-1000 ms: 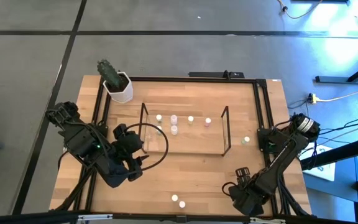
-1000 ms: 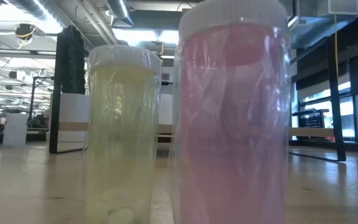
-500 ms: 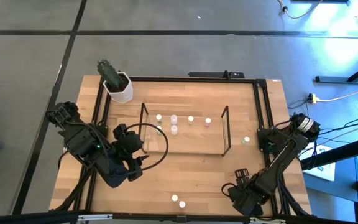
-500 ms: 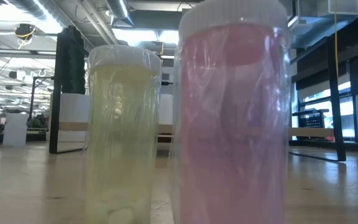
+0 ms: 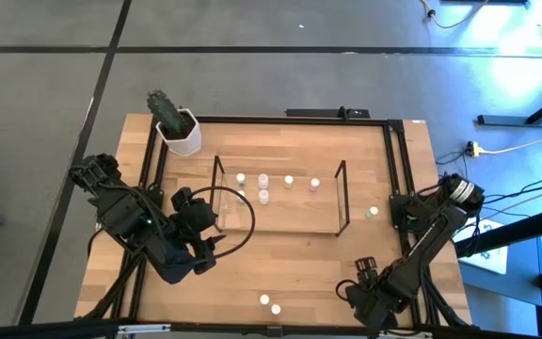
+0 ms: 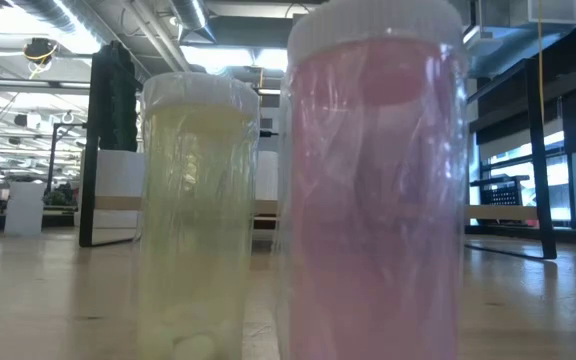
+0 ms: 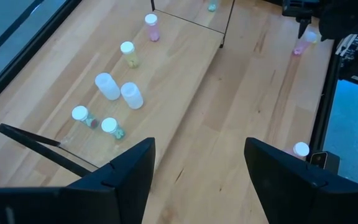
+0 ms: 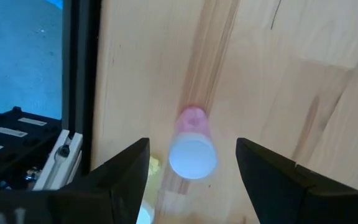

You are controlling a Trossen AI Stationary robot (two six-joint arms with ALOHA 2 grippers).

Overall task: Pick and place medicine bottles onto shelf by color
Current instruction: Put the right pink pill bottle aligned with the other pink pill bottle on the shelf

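While the right gripper (image 8: pixel 191 171) hovers near the front edge of the pale wooden table (image 5: pixel 299 254), its two dark fingers stand spread wide with nothing between them but air, and a small pink bottle with a white cap (image 8: pixel 192 144) stands upright on the wood straight ahead, not touched. Just beside that bottle a yellowish bottle (image 8: pixel 149 186) peeks out, half hidden by one finger. From above, those two are hidden under the right gripper (image 5: pixel 363 294).

Over on the left, the left gripper (image 7: pixel 197 168) hangs above the front-left part of the table, fingers parted and holding nothing. Ahead of it stands the pale wooden shelf with a thin dark wire frame (image 5: pixel 342 193), and inside that frame are six small bottles: two white-capped ones with greenish and reddish tints (image 7: pixel 95 122), two plain whitish ones (image 7: pixel 118 91), a yellowish one (image 7: pixel 128 53) and a pink one (image 7: pixel 151 27). One more greenish bottle (image 5: pixel 374 213) stands outside the shelf's right end.

At the back-left corner sits a white hexagonal pot with a green cactus (image 5: pixel 179 132).
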